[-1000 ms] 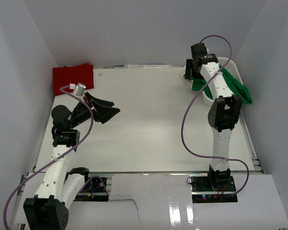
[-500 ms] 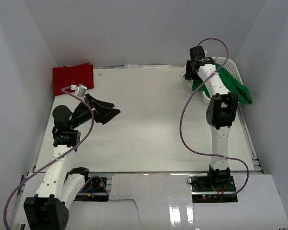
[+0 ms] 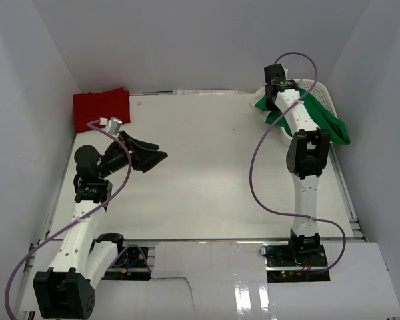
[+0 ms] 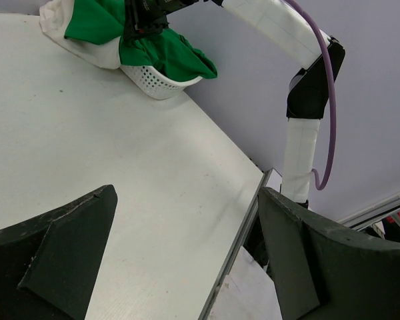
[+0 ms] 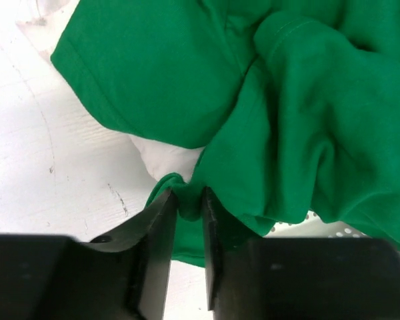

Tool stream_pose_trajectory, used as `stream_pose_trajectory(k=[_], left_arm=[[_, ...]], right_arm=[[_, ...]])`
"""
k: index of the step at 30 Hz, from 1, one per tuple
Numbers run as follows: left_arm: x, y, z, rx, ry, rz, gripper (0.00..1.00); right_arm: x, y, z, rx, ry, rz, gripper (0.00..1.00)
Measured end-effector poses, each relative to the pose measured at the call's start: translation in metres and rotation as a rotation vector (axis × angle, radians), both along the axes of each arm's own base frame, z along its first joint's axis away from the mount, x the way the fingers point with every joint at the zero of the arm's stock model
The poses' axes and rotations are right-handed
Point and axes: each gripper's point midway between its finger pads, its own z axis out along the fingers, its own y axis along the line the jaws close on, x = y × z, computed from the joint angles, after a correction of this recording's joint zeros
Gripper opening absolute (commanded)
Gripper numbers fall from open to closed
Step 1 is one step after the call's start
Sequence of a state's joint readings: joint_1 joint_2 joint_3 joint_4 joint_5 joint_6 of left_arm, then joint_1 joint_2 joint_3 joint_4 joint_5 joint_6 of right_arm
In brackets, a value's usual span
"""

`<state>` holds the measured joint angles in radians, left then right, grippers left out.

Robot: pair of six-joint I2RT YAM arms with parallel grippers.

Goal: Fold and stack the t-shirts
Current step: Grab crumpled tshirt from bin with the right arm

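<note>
Reaching to the far right corner of the worktop [image 3: 207, 173], the right arm [image 3: 305, 157] stood stretched almost straight, its wrist tipped down at the white mesh basket [image 3: 323, 93]. The right hand [image 5: 189, 200] had its fingers set narrow, pinching a fold of the bright green t-shirt [image 5: 307, 113] between them. That shirt spilled over the basket's rim and lay partly on a cream-white t-shirt [image 5: 163, 157] beneath it, at the basket's edge. The left arm [image 3: 87, 200] was bent over the left side of the worktop, its forearm pointing to the back. The left hand [image 4: 187, 197] hung above the surface, fingers spread wide and holding nothing. The red t-shirt [image 3: 101, 107] lay folded in the far left corner, well apart from both hands.
</note>
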<state>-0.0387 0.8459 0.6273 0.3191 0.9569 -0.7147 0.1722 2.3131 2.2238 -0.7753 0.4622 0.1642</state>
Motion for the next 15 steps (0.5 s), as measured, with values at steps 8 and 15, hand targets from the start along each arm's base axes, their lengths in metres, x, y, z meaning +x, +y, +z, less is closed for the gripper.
stream_pose_trajectory(k=[8, 15], left_arm=[[-0.001, 0.000, -0.005, -0.001, 0.016, -0.001, 0.98], [-0.005, 0.000, -0.005, -0.004, 0.010, -0.001, 0.98]], right_arm=[[0.006, -0.004, 0.017, -0.022, -0.041, 0.000, 0.08], [0.004, 0.005, 0.060, 0.027, -0.120, 0.052, 0.08]])
